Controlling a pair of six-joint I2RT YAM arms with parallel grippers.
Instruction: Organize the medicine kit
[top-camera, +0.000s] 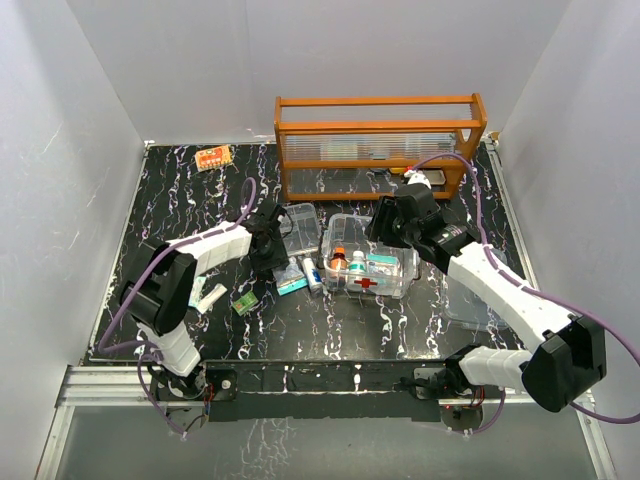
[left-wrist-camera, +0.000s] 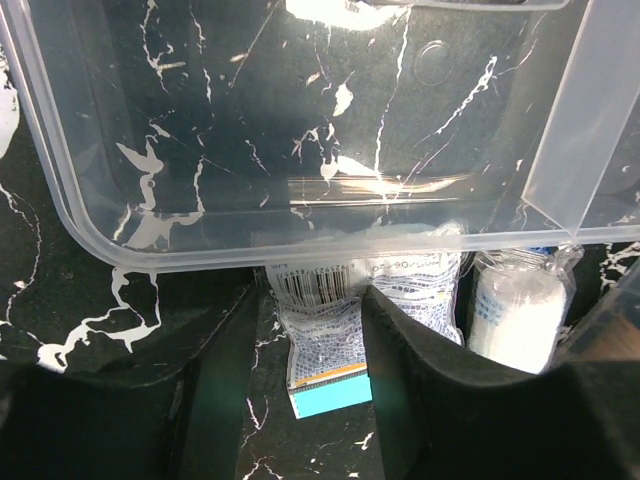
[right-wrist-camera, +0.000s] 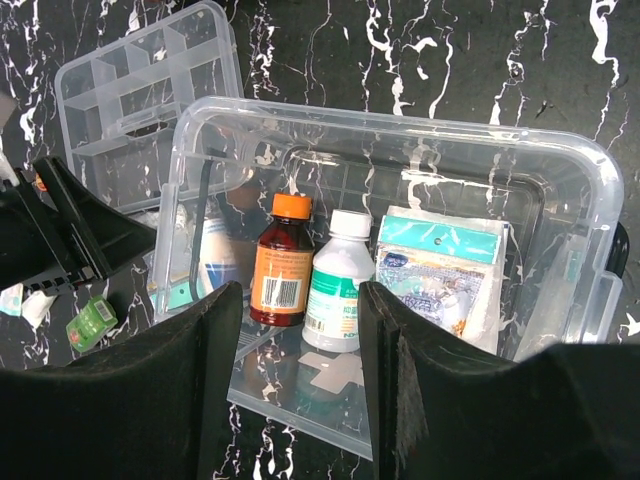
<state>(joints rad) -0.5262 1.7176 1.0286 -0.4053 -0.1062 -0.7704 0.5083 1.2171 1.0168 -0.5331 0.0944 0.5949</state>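
The clear medicine kit box (top-camera: 372, 262) with a red cross on its front stands mid-table. It holds a brown bottle (right-wrist-camera: 283, 262), a white bottle (right-wrist-camera: 338, 282) and a teal-topped packet (right-wrist-camera: 440, 270). My right gripper (right-wrist-camera: 300, 300) is open and empty, hovering over the box. The clear divided tray (top-camera: 298, 228) lies left of the box. My left gripper (left-wrist-camera: 312, 300) is open just in front of that tray (left-wrist-camera: 300, 130), its jaws straddling a flat packet with a teal strip (left-wrist-camera: 322, 345) on the table.
An orange wooden rack (top-camera: 380, 140) stands at the back. An orange blister pack (top-camera: 213, 157) lies far left. A small green box (top-camera: 243, 303) and a white tube (top-camera: 210, 295) lie near the left arm. A white wrapped roll (left-wrist-camera: 515, 310) lies beside the packet.
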